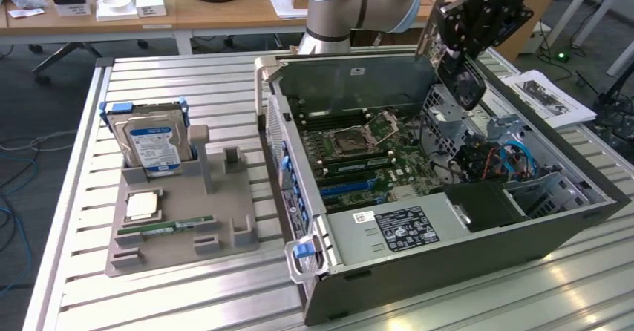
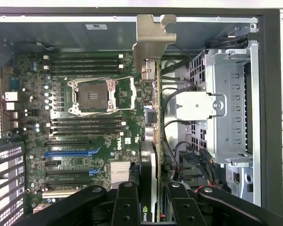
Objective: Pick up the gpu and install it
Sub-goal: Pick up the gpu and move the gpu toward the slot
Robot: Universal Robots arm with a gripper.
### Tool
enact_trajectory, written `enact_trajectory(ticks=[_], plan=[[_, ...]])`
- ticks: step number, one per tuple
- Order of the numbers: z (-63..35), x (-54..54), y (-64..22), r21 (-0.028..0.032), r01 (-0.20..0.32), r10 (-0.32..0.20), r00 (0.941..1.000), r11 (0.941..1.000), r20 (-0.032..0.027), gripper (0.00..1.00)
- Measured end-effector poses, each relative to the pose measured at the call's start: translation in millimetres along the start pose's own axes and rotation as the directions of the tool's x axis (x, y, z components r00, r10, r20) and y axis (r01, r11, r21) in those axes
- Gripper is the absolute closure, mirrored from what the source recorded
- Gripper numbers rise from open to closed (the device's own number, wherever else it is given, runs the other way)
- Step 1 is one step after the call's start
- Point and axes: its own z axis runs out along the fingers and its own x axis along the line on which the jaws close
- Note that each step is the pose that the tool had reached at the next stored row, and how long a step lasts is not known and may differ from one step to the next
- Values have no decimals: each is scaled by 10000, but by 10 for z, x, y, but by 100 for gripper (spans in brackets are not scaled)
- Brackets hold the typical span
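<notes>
End effector (image 2: 153,190) tight around gpu (image 2: 150,117)

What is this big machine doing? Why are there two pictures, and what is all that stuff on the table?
It is a robot arm with a pincer at its end. One picture comes from a camera standing off to the side. The other comes from a camera on the arm's wrist, looking into the box. The box is an open computer case on a metal table. The pincer is shut on the gpu, a thin flat card, and holds it above the case. On the exterior view's left, a gray holder carries a hard drive with a blue-white label, a silvery chip and a thin green memory stick.
</notes>
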Motion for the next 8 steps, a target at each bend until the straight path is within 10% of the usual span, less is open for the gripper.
enact_trajectory(ticks=[8], plan=[[3, -67, 5, 16, -18, 18, 9997, 10000, -262, 73]])
